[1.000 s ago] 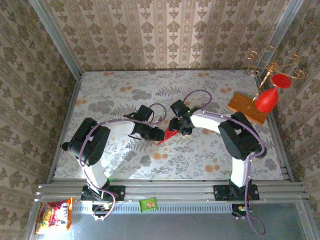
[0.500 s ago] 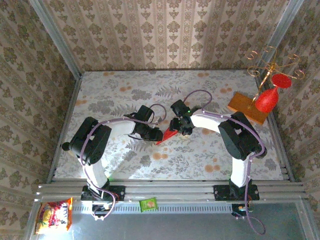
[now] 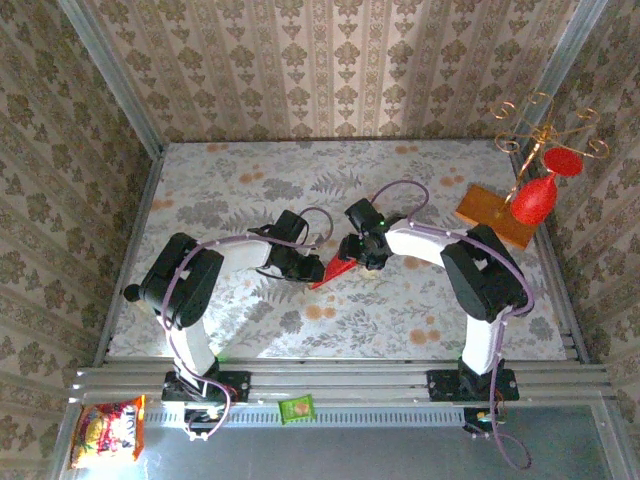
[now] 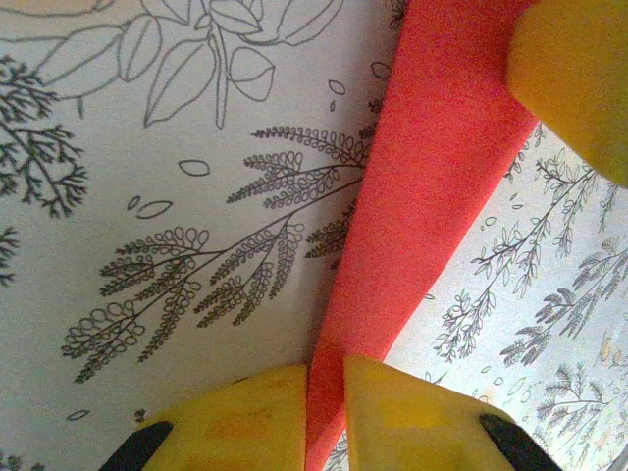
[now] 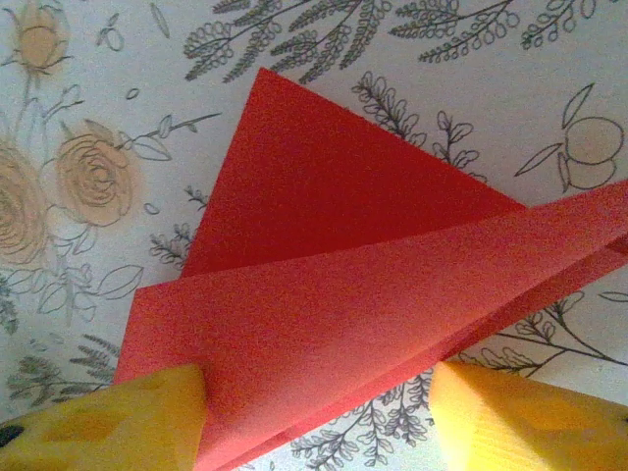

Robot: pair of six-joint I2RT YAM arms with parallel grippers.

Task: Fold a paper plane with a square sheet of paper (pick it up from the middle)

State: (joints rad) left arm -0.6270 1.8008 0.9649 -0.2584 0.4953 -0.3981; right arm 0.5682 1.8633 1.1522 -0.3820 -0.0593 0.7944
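- Near the middle of the floral table (image 3: 250, 190), the folded red paper (image 3: 338, 270) lies between the two grippers, its narrow tip pointing to the near left.
- At that tip, the left gripper (image 4: 324, 392) has its yellow fingers (image 4: 235, 422) drawn almost together, not yet pinching the paper's thin edge.
- From there the paper runs away as a long red strip.
- Over the wider end, the right gripper (image 5: 319, 392) stands spread, one yellow finger on either side of the layered triangular folds.
- Well apart at the far right, a wooden board (image 3: 497, 215) sits beside a red ornament (image 3: 533, 200).
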